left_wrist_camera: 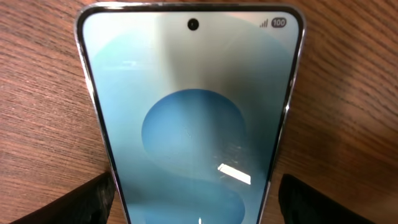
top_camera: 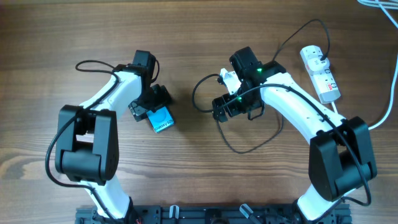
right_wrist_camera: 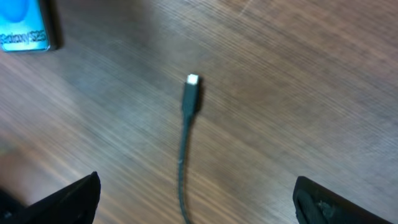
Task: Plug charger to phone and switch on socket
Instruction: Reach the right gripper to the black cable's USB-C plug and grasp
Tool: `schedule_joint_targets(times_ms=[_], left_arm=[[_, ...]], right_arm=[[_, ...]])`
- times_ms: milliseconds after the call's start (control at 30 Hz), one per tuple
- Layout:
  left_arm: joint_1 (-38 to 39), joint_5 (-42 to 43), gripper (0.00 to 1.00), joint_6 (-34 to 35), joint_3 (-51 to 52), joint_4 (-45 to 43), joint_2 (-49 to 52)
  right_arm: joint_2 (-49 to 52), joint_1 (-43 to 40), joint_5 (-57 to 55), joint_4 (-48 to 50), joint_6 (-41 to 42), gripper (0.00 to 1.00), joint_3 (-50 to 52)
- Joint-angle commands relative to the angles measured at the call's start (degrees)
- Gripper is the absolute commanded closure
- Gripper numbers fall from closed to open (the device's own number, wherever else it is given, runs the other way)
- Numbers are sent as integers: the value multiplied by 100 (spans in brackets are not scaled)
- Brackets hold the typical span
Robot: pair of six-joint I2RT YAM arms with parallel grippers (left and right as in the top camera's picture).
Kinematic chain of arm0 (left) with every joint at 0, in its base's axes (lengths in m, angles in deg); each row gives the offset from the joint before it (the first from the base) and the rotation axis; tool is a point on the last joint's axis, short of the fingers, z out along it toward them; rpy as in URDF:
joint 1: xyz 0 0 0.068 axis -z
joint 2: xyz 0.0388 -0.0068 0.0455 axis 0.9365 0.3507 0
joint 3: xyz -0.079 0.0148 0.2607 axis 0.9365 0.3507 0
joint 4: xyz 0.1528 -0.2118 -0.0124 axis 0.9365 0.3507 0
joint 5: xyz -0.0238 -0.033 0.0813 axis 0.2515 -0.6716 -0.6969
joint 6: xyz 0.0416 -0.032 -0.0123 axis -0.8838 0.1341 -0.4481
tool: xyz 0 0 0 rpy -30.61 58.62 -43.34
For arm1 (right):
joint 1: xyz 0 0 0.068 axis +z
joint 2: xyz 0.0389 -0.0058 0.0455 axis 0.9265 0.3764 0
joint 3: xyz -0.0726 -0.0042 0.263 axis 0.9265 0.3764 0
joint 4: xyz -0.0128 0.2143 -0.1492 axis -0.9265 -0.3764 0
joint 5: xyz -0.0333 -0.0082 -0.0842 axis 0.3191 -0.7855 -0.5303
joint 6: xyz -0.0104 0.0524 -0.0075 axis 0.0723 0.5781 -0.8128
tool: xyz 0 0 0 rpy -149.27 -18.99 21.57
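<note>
Wooden table (top_camera: pixel 199 193), and no connection yet! Left gripper (left_wrist_camera: pixel 196 205) straddles the phone (left_wrist_camera: pixel 189 112) left of centre, spread wide, contact unclear. Right gripper (right_wrist_camera: pixel 196 199) gapes empty above the charger (right_wrist_camera: pixel 189 102) tip, mid-table. I'd say 2 steps remain: plugging in, then the socket (top_camera: pixel 321 73) at the far right corner.

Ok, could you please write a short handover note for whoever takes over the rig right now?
Left gripper: open, fingers on either side of the turquoise-screened rectangular smartphone, which lies screen up on the wooden table.
Right gripper: open and empty, hovering over the silver connector tip of the thin black charger cable, which lies loose on the table.
White elongated power strip: on the right arm's side; the cable runs to it.
Done: nothing plugged into the phone yet.
Left: grasp the connector, plug it into the phone, switch the strip on. The switch position is too small to tell.
</note>
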Motion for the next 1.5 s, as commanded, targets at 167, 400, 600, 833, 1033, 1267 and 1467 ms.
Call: schedule_joint_targets(times_ms=[167,400,600,833,1033,1267,1467], left_arm=[[44,-376,15,302,308,-22,315],[245,-409,21,299,511,-155,315],[-103,793,25,-201,468,57,313],[-479,1497,24,-389,470,44,313],[-461,1499,19,-323,470,-44,313],[-461,1497,17,-326,470,-83,313],[-461,1497,16,-326,470,-85,313]], right_arm=[[90,15,-455,249,44,0,192],[90,28,-455,636,39,0,901],[90,280,-197,920,109,12,909],[94,629,-542,1329,339,39,938],[96,839,-1425,2422,793,50,1864],[76,542,-4120,2166,1392,48,2013],[76,223,-2186,2122,1248,0,1869]])
